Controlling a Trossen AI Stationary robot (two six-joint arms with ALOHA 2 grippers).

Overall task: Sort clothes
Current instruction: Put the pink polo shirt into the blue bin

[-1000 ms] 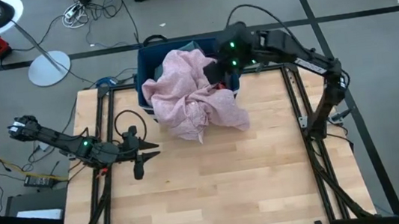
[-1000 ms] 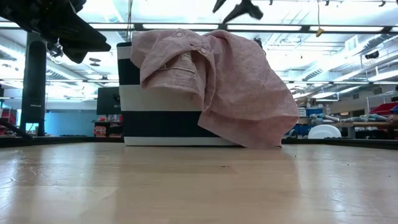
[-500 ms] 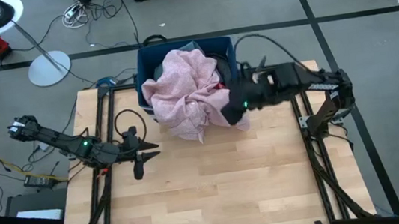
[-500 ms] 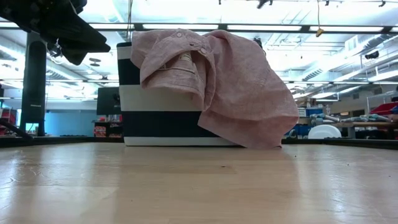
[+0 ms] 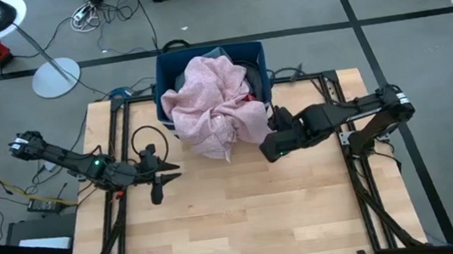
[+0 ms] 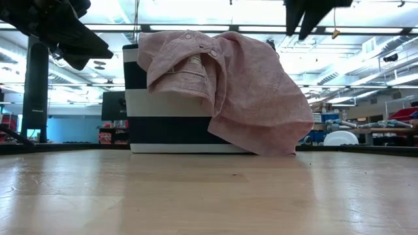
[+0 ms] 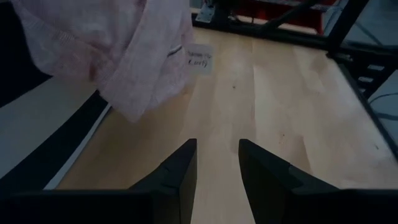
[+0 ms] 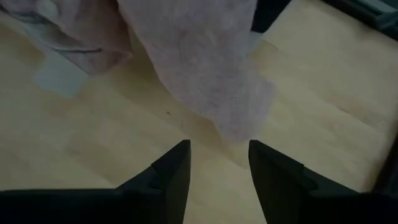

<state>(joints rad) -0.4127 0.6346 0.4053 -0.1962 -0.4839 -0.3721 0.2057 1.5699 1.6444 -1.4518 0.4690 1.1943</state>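
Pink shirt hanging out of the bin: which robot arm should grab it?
Right. Its open end effector hovers beside the pink shirt hem; the left end effector waits farther away.

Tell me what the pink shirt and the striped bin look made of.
Pink shirt: soft woven cloth, likely linen or cotton; matte, slubby weave, buttons, limp folds over the rim. Bin: probably stiffened fabric, matte navy and white bands, straight walls; I can't be sure.

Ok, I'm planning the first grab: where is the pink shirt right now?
In the high view the pink shirt spills out of the blue bin over its front rim onto the table's far middle, with the right tool beside its lower right edge.
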